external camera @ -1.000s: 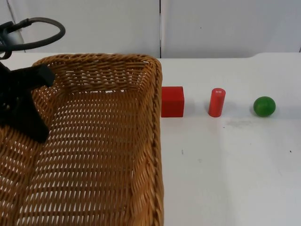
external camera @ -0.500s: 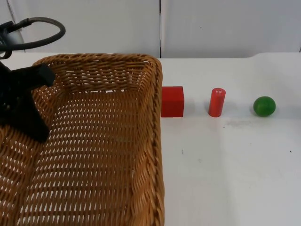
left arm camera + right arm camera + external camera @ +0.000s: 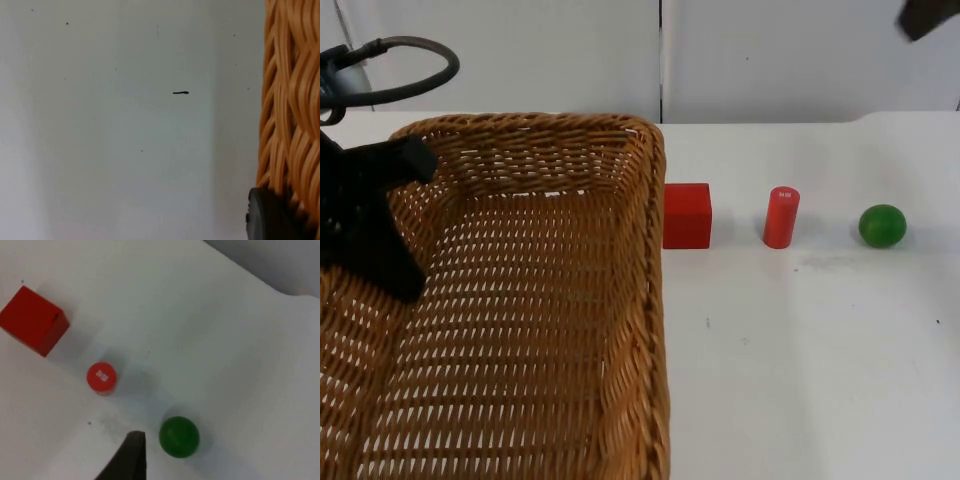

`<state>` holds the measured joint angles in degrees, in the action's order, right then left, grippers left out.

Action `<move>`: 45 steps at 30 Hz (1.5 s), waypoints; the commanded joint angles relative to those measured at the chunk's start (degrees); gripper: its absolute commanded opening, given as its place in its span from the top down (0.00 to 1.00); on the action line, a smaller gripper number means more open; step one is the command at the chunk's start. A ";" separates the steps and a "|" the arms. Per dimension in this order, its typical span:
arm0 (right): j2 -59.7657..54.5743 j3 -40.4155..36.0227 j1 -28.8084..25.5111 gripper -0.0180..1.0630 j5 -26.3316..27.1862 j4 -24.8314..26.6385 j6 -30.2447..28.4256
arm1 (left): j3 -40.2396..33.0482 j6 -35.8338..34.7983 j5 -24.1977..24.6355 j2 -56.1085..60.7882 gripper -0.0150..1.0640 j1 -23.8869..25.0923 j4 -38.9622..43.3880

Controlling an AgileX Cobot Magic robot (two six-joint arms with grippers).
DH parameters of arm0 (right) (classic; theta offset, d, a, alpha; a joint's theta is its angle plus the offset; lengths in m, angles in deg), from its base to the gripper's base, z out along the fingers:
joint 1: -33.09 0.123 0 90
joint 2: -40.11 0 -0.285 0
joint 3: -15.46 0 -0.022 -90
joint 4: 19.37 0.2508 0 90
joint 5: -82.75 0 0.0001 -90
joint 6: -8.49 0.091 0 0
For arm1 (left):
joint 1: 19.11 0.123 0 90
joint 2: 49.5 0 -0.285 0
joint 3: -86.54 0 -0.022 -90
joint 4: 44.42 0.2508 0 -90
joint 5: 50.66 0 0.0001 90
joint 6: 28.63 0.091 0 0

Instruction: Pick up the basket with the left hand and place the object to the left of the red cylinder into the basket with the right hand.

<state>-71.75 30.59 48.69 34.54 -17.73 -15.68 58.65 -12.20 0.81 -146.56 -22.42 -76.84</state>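
Observation:
A large woven wicker basket hangs raised at the left of the top view. My left gripper is shut on its left rim, and that rim runs close beside the black fingertip in the left wrist view. A red cube stands just right of the basket, left of the upright red cylinder. My right gripper is high at the back right, far above the table. From its wrist view I look down on the cube and cylinder.
A green ball lies to the right of the cylinder, and it is the object nearest my right gripper in the right wrist view. White table stretches in front of the row. The grey partition wall closes the back.
My right arm has come into the top view at the upper right corner. The basket, left gripper and the three objects have not moved.

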 commanded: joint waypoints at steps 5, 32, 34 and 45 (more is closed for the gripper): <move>-7.28 4.59 3.59 0.01 -0.93 1.40 -9.79 | 0.06 -0.42 0.62 0.71 0.99 0.05 -1.66; -25.41 8.68 5.82 0.01 6.43 26.06 -45.85 | 0.06 -0.42 0.74 0.71 0.99 0.05 -4.05; -26.84 10.01 5.94 0.01 6.19 26.20 -46.14 | 0.06 -0.42 0.74 0.71 0.99 0.05 -4.27; -31.80 12.87 8.78 0.01 6.08 31.92 -54.11 | 0.06 -0.42 1.51 0.71 0.99 0.05 -4.54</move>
<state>-103.32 42.84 56.95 40.88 13.46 -68.87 58.65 -12.20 1.60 -146.56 -22.42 -79.60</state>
